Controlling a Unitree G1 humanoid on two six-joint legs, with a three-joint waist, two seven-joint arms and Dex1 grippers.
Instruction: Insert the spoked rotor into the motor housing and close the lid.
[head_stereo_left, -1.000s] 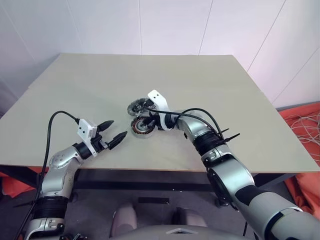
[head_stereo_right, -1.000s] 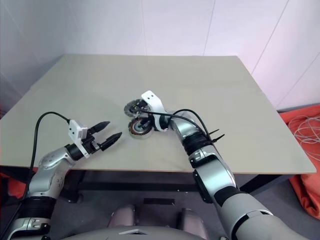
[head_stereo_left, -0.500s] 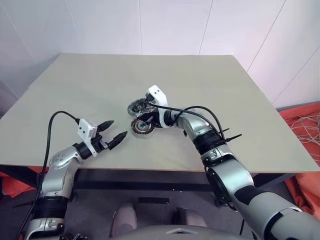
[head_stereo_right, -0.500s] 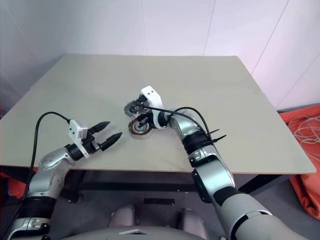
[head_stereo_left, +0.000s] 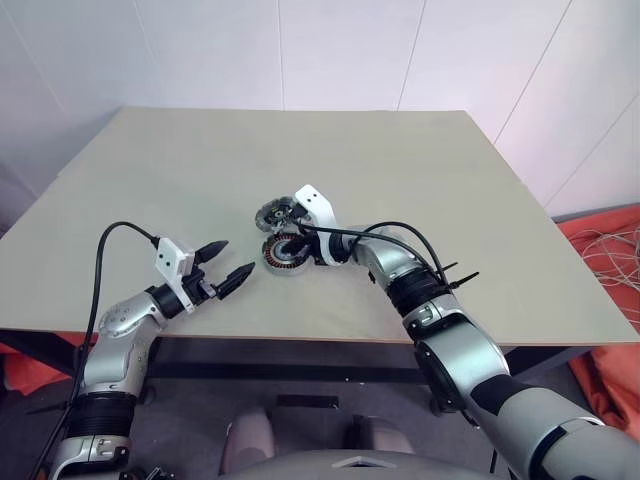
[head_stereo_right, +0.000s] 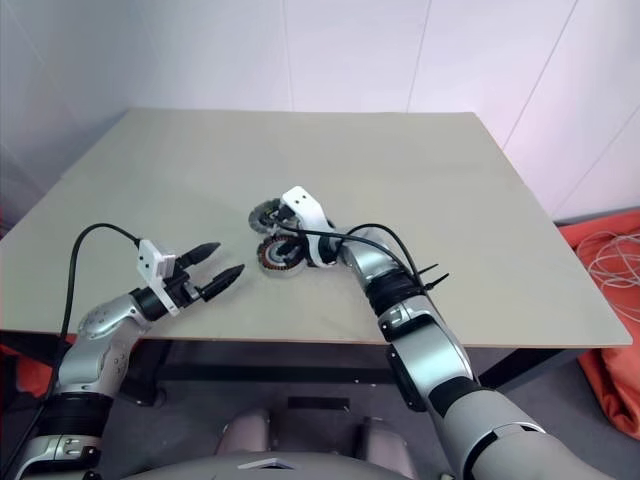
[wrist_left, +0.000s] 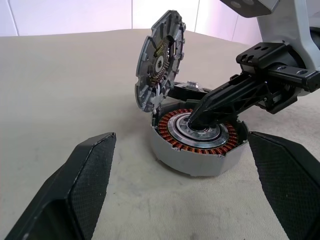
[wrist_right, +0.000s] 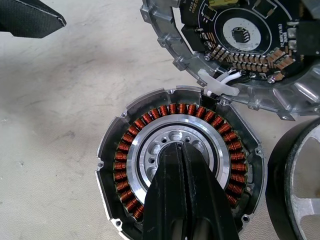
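The motor housing (wrist_right: 122, 165), a silver cup ringed with copper windings, lies on the table left of centre (head_stereo_left: 283, 258). Its lid (wrist_left: 159, 65) stands tilted up at the housing's far edge, its circuit board facing the housing, with thin white wires joining the two. Right beside the housing and under the lid lies the spoked rotor (wrist_right: 295, 185), a black wheel with silver spokes. My right gripper (wrist_right: 178, 148) is shut, its tips down on the housing's silver centre hub. My left gripper (head_stereo_left: 236, 257) is open and empty, a short way left of the housing, its fingers (wrist_left: 80, 195) pointing at it.
The beige table (head_stereo_left: 450, 190) stretches bare to the far edge and to the right. Orange cloth and loose white cables (head_stereo_left: 610, 250) lie on the floor past the right edge. A black cable loops over my right forearm (head_stereo_left: 400, 232).
Half a second ago my right gripper sat a little higher and farther out; it has come back down onto the housing's hub. The left arm has not moved.
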